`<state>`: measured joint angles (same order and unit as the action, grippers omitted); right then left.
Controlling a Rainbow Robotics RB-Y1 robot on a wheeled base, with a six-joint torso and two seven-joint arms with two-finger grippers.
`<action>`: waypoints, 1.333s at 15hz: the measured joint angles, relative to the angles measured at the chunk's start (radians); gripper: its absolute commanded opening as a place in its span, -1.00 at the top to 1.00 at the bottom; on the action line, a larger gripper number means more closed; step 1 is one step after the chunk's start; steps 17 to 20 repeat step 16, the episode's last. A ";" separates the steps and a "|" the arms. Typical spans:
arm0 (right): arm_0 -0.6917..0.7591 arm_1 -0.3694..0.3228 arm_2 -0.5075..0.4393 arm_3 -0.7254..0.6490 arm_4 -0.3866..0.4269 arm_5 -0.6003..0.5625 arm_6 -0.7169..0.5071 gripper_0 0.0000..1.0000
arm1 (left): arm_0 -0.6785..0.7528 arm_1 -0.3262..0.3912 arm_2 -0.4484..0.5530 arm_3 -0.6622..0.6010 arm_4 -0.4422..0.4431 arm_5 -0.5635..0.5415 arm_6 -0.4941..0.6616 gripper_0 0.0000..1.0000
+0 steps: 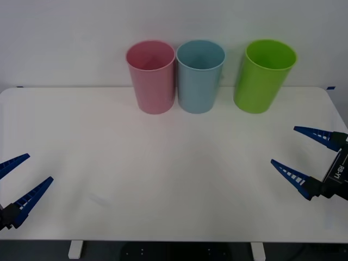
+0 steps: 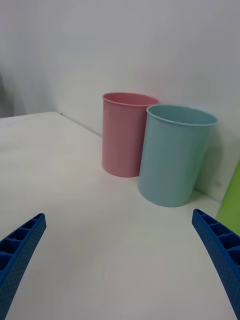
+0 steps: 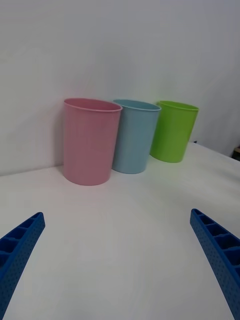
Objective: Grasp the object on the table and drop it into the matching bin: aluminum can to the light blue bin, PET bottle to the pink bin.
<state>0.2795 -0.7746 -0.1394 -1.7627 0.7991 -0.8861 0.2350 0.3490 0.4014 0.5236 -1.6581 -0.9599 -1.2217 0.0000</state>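
Right now the three bins stand in a row along the far edge of the worktop (image 1: 163,163). The pink bin (image 1: 151,76) is nearest the far left corner. The light blue bin (image 1: 200,75) stands just beside it, very close, though I cannot tell if they touch. The lime green bin (image 1: 265,75) stands a bit apart from the blue one, toward the far right corner. All three stand upright with their open tops up. I cannot see into the bottoms of the bins, so I cannot tell where the can is.

The worktop is white and flat with round corners. A white wall stands behind the bins.

The left tool (image 1: 15,179) hangs over the near left corner of the worktop. Its two blue ribbed fingers are spread wide apart and hold nothing. In the left wrist view the fingers (image 3: 20,250) point toward the pink bin (image 3: 91,141), the light blue bin (image 3: 134,135) and the lime green bin (image 3: 175,131).

The right tool (image 1: 296,149) hangs by the right edge of the worktop. Its blue fingers are spread wide too, with nothing between them. In the right wrist view the fingers (image 2: 220,250) point at the pink bin (image 2: 125,134) and the light blue bin (image 2: 175,155), with a strip of the lime green bin (image 2: 232,200) at the side.
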 measured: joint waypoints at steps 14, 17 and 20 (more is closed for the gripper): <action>0.170 0.101 -0.121 0.009 0.040 -0.116 0.007 -1.00 | 0.000 0.000 0.000 0.000 0.000 0.000 0.000 -1.00; 0.170 0.101 -0.121 0.009 0.040 -0.116 0.007 -1.00 | 0.000 0.000 0.000 0.000 0.000 0.000 0.000 -1.00; 0.170 0.101 -0.121 0.009 0.040 -0.116 0.007 -1.00 | 0.000 0.000 0.000 0.000 0.000 0.000 0.000 -1.00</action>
